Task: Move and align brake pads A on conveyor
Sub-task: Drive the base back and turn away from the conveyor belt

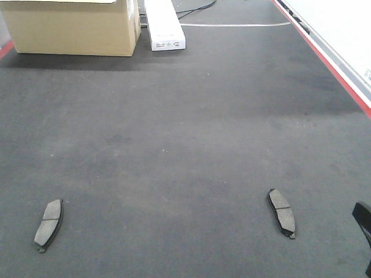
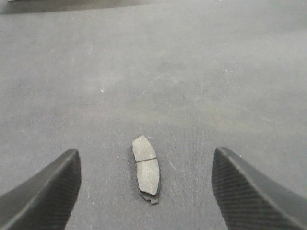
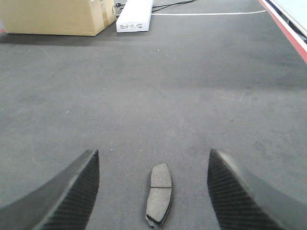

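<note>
On the conveyor [image 1: 185,133], the left brake pad [image 2: 146,168] lies flat, centred between the left jaws, which are spread wide and empty, touching neither. Well to its right, the right brake pad [image 3: 159,194] lies likewise between the wide, empty right jaws.

This looks like a factory line or an industrial test workshop, certainly no home or office. Nearly everything in sight is one wide charcoal conveyor belt [image 1: 185,116], rough like felt, with a red stripe [image 1: 339,78] along its right edge and a pale stitched seam [image 1: 232,25] across its far end. A brake pad [image 1: 49,223] lies loose on it, and a second brake pad [image 1: 282,212] well apart from it (car parts, bare and unpacked). Farther off stand a plain cardboard box [image 1: 75,29] and a long white box [image 1: 164,26], with black cables [image 1: 200,7] trailing behind.
</note>
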Controlling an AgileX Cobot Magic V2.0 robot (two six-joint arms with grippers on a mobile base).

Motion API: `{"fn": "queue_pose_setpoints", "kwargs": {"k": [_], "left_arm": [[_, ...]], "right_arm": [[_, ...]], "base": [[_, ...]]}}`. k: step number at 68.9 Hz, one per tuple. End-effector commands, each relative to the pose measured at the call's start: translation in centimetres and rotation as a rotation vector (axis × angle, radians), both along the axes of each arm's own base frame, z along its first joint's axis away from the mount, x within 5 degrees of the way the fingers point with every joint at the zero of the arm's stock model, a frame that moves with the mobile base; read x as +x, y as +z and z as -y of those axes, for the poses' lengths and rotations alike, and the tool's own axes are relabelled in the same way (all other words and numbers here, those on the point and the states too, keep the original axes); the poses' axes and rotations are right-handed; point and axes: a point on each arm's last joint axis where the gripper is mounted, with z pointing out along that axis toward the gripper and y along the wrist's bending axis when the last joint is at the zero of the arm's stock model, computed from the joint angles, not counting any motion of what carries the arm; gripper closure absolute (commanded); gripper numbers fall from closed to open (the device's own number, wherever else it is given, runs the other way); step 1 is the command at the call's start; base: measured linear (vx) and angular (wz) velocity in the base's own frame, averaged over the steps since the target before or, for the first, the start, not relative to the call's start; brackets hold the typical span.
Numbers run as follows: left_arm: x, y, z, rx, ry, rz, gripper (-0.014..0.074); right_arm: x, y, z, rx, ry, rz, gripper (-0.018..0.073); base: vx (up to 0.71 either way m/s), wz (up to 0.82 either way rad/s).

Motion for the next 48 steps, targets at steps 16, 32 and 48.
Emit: {"fn": "queue_pose_setpoints", "kwargs": {"k": [16,32,48], "left_arm": [[0.22,1.35,0.08,-0.022,-0.002,0.085,0.0045],[0.22,1.35,0.08,-0.022,-0.002,0.085,0.0045],[0.22,1.35,0.08,-0.022,-0.002,0.085,0.0045]], "right_arm": [[0.17,1.52,-0.03,0.007,0.002,0.091,0.0089],[0.17,1.52,-0.03,0.009,0.002,0.090,0.0089],[0.17,1.52,-0.03,0.009,0.002,0.090,0.0089]], "base": [[-0.11,0.00],[-0.27,-0.01],[-0.36,0.08]]}}
